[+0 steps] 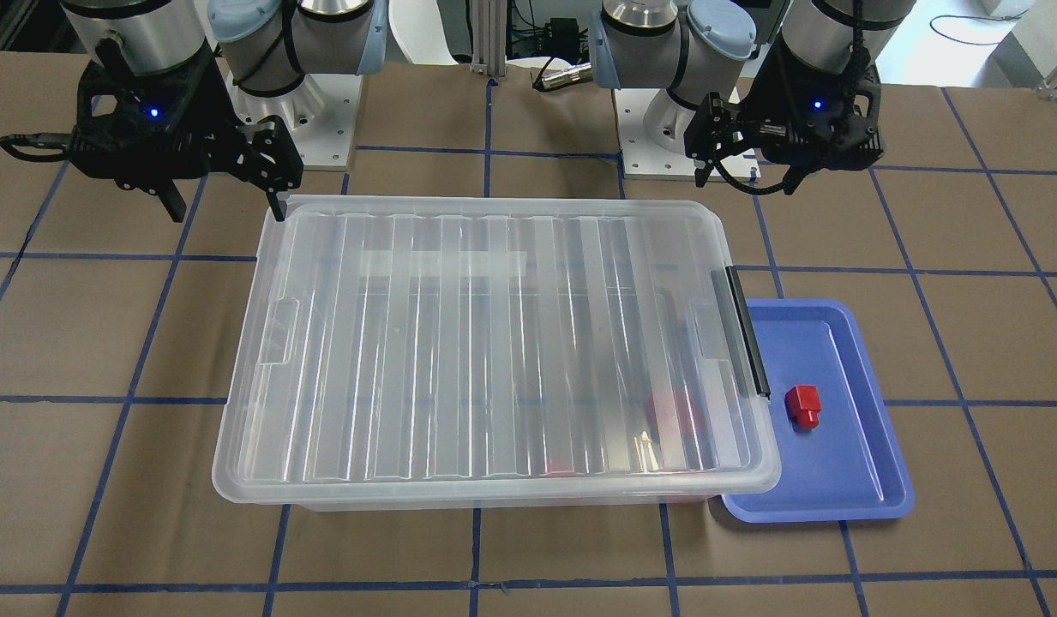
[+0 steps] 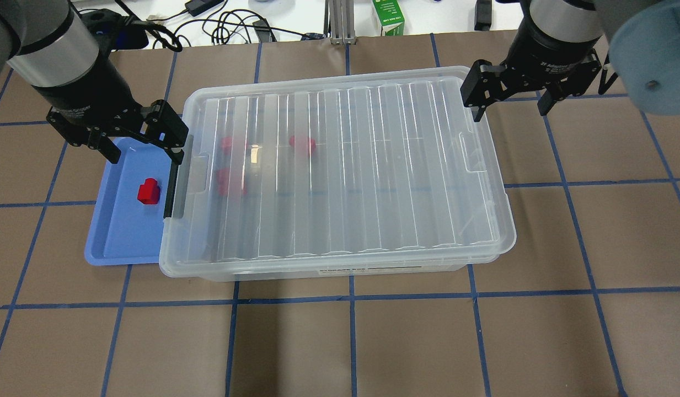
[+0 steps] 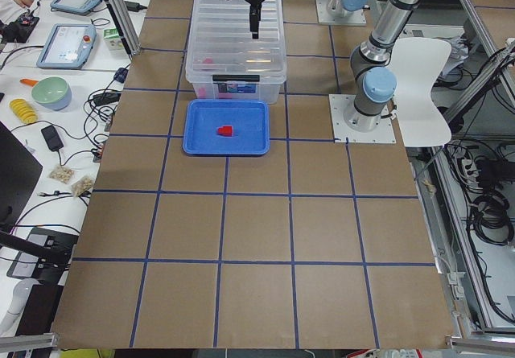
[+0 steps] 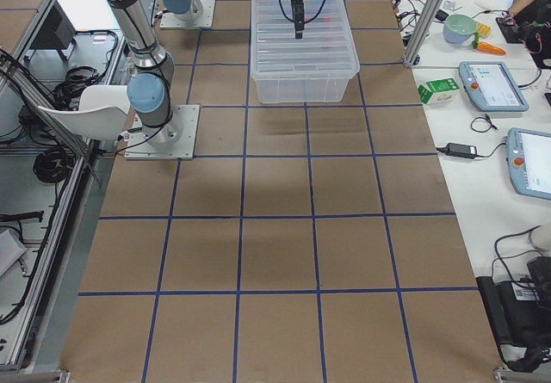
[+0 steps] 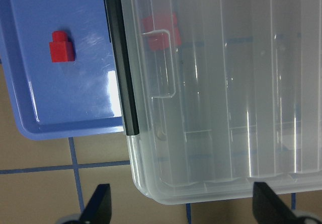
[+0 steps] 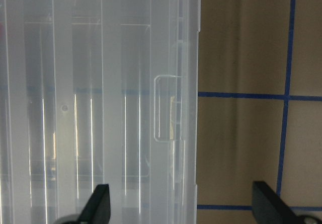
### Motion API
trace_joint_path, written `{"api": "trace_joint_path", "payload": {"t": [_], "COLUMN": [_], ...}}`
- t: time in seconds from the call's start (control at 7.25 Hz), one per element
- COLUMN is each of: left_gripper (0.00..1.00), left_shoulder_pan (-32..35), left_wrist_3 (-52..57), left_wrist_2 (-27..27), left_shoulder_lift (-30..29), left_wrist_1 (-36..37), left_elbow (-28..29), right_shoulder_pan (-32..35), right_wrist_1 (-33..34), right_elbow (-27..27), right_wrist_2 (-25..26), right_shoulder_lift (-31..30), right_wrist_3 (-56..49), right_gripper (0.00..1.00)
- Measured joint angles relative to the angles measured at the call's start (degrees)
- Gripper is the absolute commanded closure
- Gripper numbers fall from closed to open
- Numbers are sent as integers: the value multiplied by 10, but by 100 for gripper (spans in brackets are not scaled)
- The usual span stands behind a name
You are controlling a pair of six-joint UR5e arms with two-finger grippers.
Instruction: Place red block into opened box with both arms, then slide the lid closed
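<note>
I watch a wide table covered in brown matting, marked into squares by blue tape. Along one long side runs a white bench with two tablets, a green bowl, a carrot, a green carton and loose black cables. An aluminium post rises at the bench's edge. On the opposite side a white chair stands just beside the table, over a pale grey floor where more cables lie coiled. The light is bright and even, and I see only soft shadows on the matting.
</note>
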State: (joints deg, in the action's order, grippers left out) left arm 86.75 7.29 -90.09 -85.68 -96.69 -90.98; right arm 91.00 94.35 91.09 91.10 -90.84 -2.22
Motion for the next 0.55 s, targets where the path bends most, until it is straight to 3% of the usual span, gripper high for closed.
{"api": "trace_joint_path", "payload": {"t": [0.55], "left_gripper": [0], "left_shoulder_pan": [-6], "left_wrist_3": [0], "left_wrist_2": [0], "left_shoulder_lift": [0], "left_wrist_1": [0], "left_elbow": [0], "right_shoulder_pan": [-32], "right_wrist_1": [180], "right_elbow": [114], "right_wrist_2": [0], "right_shoulder_lift": [54], "right_wrist_3": [-29], "right_gripper": [0]}}
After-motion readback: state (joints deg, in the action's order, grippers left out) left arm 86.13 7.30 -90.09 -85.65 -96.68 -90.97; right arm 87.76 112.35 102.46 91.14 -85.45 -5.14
